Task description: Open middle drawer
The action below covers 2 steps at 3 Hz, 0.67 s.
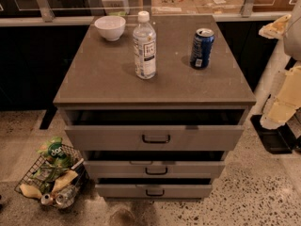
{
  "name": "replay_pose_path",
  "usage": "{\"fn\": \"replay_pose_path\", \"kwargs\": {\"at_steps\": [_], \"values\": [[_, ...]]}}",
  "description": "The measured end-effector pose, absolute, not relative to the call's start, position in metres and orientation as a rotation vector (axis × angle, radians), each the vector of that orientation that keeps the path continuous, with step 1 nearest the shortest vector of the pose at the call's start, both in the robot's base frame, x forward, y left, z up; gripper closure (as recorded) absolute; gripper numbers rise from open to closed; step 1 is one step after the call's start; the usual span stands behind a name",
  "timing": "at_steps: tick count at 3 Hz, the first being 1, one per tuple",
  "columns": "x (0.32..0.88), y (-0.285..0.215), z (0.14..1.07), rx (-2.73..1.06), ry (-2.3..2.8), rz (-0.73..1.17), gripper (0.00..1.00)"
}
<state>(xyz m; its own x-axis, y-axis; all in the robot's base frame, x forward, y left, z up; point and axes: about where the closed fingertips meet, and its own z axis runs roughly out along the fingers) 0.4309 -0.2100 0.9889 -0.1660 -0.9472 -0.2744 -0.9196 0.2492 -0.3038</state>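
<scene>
Our pincer point(275, 28) hangs off the bench's point(106, 76) right edge and it is open; the middle drawer point(117, 169) awaits pulling.

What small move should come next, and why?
Likely swing the gripper, now high at the right edge, down toward the handle of the middle drawer; it is nowhere near the handle and the drawer looks barely out.

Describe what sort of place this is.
Probably an office break area: a grey drawer cabinet topped with a white bowl, water bottle and blue drink can, plus a wire basket of snack packets on the floor. The end effector hangs at the right edge.
</scene>
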Motion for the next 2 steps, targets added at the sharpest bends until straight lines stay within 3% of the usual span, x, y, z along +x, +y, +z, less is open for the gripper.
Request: {"fn": "replay_pose_path", "kwargs": {"at_steps": [2], "values": [[0.441, -0.21, 0.981, -1.748, 2.151, -0.162, 0.0]]}}
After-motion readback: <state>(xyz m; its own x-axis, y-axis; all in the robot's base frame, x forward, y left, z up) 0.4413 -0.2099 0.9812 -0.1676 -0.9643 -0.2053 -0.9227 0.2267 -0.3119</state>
